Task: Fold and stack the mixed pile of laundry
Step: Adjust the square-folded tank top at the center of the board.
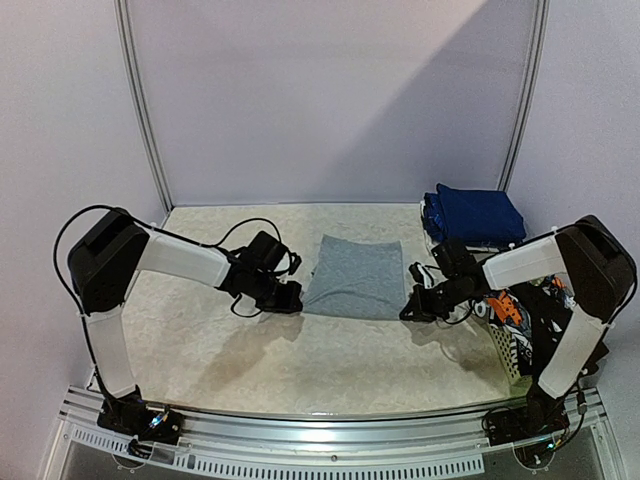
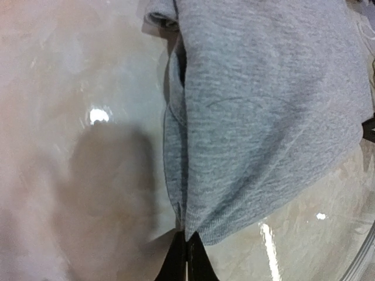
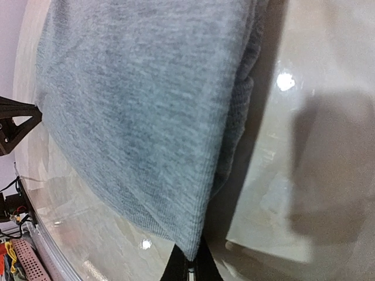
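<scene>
Pinches both near corners of the grey shirt point(image 1: 355, 275), spread flat mid-table: left gripper point(image 1: 291, 297) closed on the left corner, right gripper point(image 1: 411, 308) on the right. Probably about to let go of both corners.

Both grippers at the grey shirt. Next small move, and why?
Probably open both grippers, to let go of the corners: the left gripper and right gripper are each shut on a near corner of the grey shirt, which lies flat.

left end effector point(image 1: 296, 298), right end effector point(image 1: 409, 310) clamped, low.
</scene>
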Robot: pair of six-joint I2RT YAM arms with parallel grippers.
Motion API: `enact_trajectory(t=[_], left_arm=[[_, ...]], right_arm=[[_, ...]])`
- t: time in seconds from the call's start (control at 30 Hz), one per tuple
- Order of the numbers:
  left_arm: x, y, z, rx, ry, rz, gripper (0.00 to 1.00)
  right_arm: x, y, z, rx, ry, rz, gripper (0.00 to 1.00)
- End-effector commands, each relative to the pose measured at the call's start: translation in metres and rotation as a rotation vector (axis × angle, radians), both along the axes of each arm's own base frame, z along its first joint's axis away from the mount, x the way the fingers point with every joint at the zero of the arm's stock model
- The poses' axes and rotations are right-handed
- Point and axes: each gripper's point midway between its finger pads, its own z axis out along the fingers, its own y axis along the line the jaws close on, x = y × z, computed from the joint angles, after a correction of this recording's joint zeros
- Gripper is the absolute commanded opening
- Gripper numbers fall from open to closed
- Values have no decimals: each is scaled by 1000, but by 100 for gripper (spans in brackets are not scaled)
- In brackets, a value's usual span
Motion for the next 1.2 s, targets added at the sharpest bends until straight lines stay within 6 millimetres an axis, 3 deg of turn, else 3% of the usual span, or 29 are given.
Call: enact_trajectory(t=[0.0, 0.13, 0.2, 0.27, 0.5, 0.6, 0.7, 0.93, 1.03, 1.17], left_arm=[[-21, -2, 12, -1, -13, 2, 0], [-28, -1, 26, 6, -57, 3, 2], [-26, 1, 33, 25, -93, -3, 6], [-20, 6, 41, 63, -130, -2, 14], [-2, 13, 85, 263, -340, -33, 39], [-2, 5, 115, 324, -501, -74, 58], [-4, -11, 138, 361, -664, -152, 75], [-16, -58, 160, 402, -814, -366, 79], [-27, -84, 154, 456, -879, -495, 80], [-38, -119, 126, 627, -946, -695, 79]], right_arm=[[-28, -1, -6, -3, 68, 28, 1], [-31, 10, 13, 55, 44, 60, 17], [-25, 12, 26, 66, 8, 57, 21], [-17, 12, 38, 57, -26, 48, 32], [7, 11, 87, 40, -149, 12, 45], [16, 6, 103, 25, -209, -19, 51], [26, -2, 116, 10, -279, -82, 58], [34, -26, 141, 38, -370, -199, 87], [32, -34, 144, 50, -375, -215, 98], [29, -45, 145, 50, -377, -247, 99]])
